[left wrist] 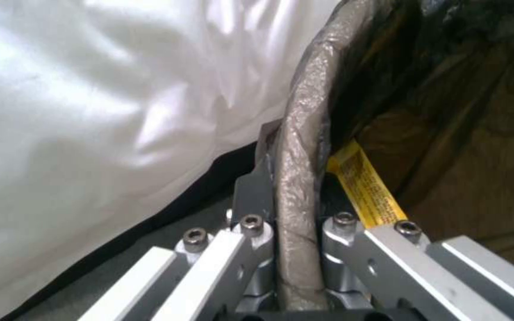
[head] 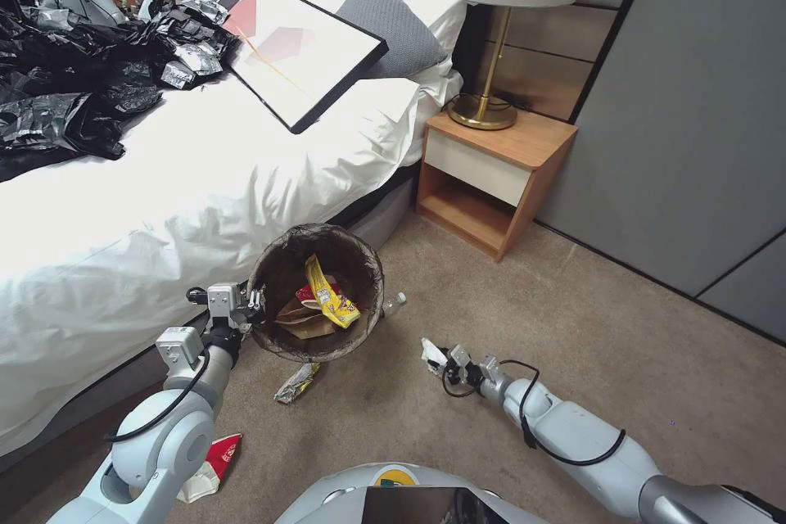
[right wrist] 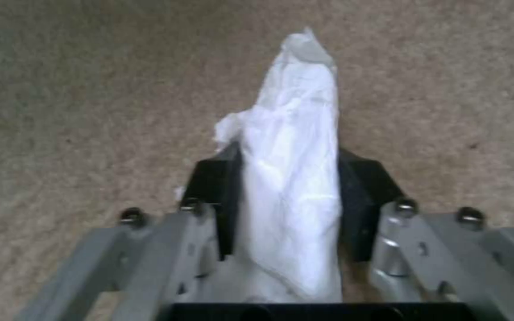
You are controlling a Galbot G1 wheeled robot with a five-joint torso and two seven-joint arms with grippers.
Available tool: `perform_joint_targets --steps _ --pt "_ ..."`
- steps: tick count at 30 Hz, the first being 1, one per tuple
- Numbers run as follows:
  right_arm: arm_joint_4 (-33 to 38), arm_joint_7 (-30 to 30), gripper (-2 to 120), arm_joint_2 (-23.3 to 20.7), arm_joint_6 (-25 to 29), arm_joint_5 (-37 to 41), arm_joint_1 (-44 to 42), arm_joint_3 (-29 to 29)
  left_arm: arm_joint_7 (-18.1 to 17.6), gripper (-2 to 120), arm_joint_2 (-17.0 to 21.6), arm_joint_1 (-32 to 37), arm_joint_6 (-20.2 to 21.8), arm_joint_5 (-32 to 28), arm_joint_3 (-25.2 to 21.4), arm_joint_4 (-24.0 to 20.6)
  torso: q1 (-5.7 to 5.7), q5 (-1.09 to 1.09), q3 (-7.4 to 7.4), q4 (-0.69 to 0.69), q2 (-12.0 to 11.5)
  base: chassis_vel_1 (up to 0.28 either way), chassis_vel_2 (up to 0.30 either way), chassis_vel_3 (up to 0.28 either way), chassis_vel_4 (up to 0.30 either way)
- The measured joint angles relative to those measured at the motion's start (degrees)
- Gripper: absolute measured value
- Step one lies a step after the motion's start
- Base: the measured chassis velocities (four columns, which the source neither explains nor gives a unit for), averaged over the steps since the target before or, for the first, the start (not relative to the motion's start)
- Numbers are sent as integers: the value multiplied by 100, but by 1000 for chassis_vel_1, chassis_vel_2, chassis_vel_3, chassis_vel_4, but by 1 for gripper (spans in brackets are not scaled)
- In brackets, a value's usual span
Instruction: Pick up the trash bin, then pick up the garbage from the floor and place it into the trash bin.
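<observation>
Head view: small round dark brown plastic trash bin (head: pixel 278 344) lined with a thin brown-black bag, hanging above the tan carpet floor (head: pixel 573 327) beside the white-sheeted bed (head: pixel 164 196). Inside lie a tan paper bag (head: pixel 304 319), a yellow printed wrapper (head: pixel 330 293) and a red-and-white snack packet (head: pixel 305 292).

Left end effector (head: pixel 252 305) holds the bin by its near rim. In the left wrist view its fingers (left wrist: pixel 251 232) are closed tight across the bag-wrapped rim (left wrist: pixel 297 178), one outside the wall, one inside. Judgement: the pail is light and fairly stiff, but the liner film is slick, so a rim pinch could slide or let the bin tilt; a grip deep over the rim looks the safest.

Right end effector (head: pixel 442 359) is low over the carpet, well apart from the bin. Right wrist view: black pads (right wrist: pixel 212 187) are pressed onto a crumpled white tissue-like wad (right wrist: pixel 296 178), which sticks out past the tips. Judgement: very light, soft, crushable; holds by squeeze alone, may cling to the pads on release.

Still on the floor: a crinkled yellow-silver wrapper (head: pixel 296 383) just below the bin, a red-and-white packet (head: pixel 211 468) by the left arm, and a clear plastic bottle (head: pixel 394 304) partly hidden behind the bin. Judgement: the wrappers are thin and flat, best taken by a raised fold; the bottle is smooth and may roll, best taken across its body.
</observation>
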Motion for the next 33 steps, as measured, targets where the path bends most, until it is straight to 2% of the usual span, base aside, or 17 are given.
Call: perform_joint_targets --steps 4,5,8,14,20,29,32,33 --pt "109 10 13 -15 -11 9 -72 8 -5 4 7 1 0 -7 -9 -13 0 2 0 1 0 0 0 0 0" --pt "109 10 13 -15 -11 9 -72 8 -5 4 7 1 0 -7 -9 -13 0 2 0 1 0 0 0 0 0" --pt "142 15 0 -24 -14 10 -91 17 -8 4 8 -7 -2 -11 -9 -17 0 4 1 1 0 0 0 0 0" --pt "240 71 0 -67 -25 24 -104 48 -12 4 17 -7 -2 -28 -11 -29 0 3 1 0 0 0 0 0 0" --pt "655 203 0 -217 -62 127 -139 135 -26 4 25 -55 -1 -38 0 -30 0 2 1 -1 0 0 0 0 0" --pt "1921 590 0 -559 -152 453 -181 738 -29 4 61 -45 6 -46 23 -17 0 1 1 0 0 0 0 0 0" --pt "2605 906 0 -721 -124 603 -41 1132 -35 4 68 -74 21 -46 52 -4 0 1 1 1 0 0 0 0 0" --pt "2605 906 0 -721 -124 603 -41 1132 -35 4 68 -74 21 -46 52 -4 0 1 1 1 0 0 0 0 0"
